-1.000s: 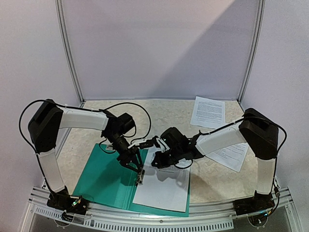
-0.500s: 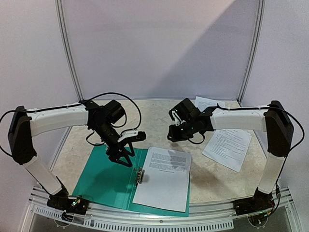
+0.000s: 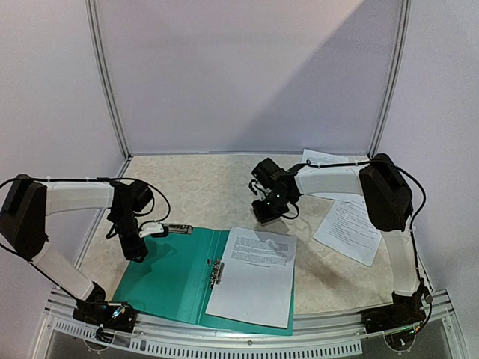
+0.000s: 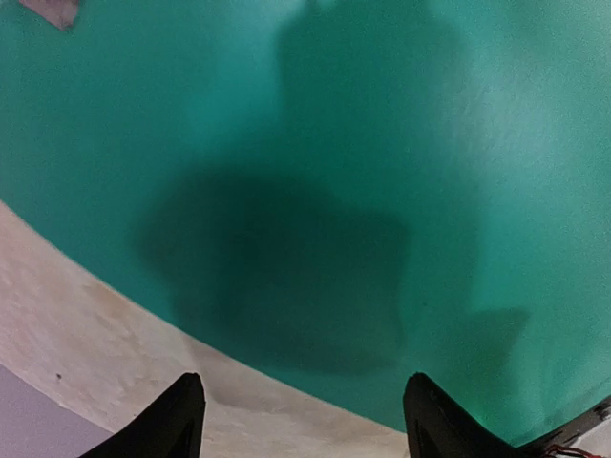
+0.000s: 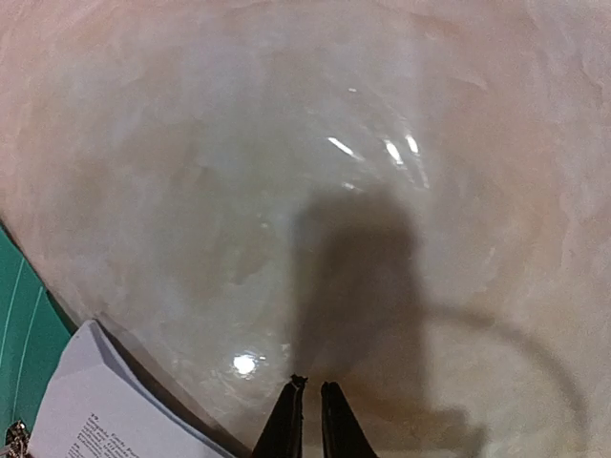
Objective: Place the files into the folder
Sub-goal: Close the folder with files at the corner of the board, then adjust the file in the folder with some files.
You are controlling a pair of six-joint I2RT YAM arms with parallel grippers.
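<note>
Folder (image 3: 168, 277): open on the counter (image 3: 202, 183); one sheet (image 3: 253, 280) on its right half.
Loose files (image 3: 352, 228): two, at the counter's far right.
Handling: thin, limp, slippery; you should pinch an edge.
Left gripper (image 4: 304, 405): spread, empty, over the folder's left edge.
Right gripper (image 5: 312, 386): pressed together, empty, just beyond the sheet, well apart from the loose files.

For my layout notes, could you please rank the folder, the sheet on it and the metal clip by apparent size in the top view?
Largest: folder
Then: sheet on it
Smallest: metal clip
</note>
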